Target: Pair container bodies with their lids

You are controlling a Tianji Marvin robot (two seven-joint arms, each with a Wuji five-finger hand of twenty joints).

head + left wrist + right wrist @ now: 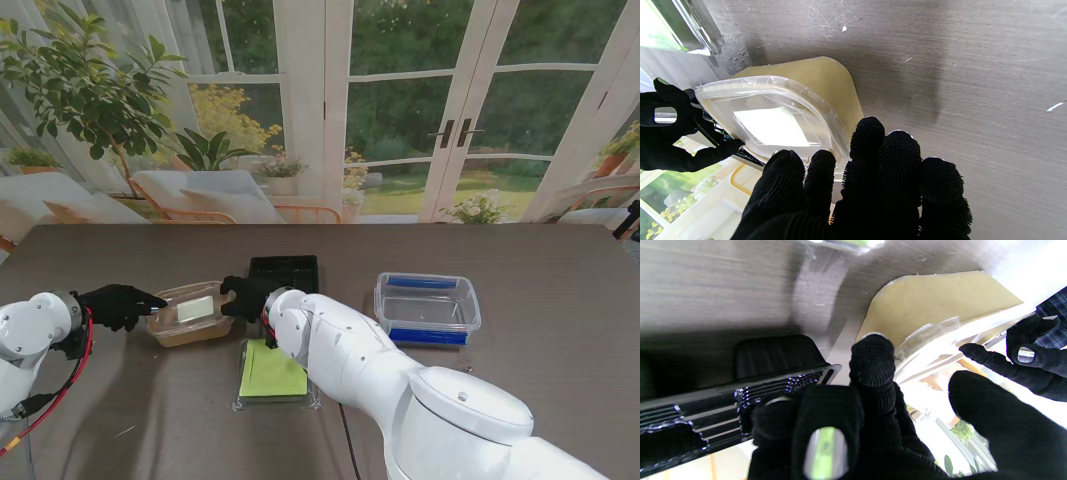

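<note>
Stand view: tan container (190, 320) with clear lid (196, 308) on the table, flanked by left hand (120, 304) and right hand (248, 296), apparently to seat the lid. Black tray (284, 271), green-lined container (272, 375) unpaired; blue-clipped box (427, 308) already lidded.

Left wrist: fingers (867, 140) touching the lid rim, pressing rather than clasping.

Right wrist: fingertip (872, 356) against the rim, steadying; grip impossible to tell.
</note>
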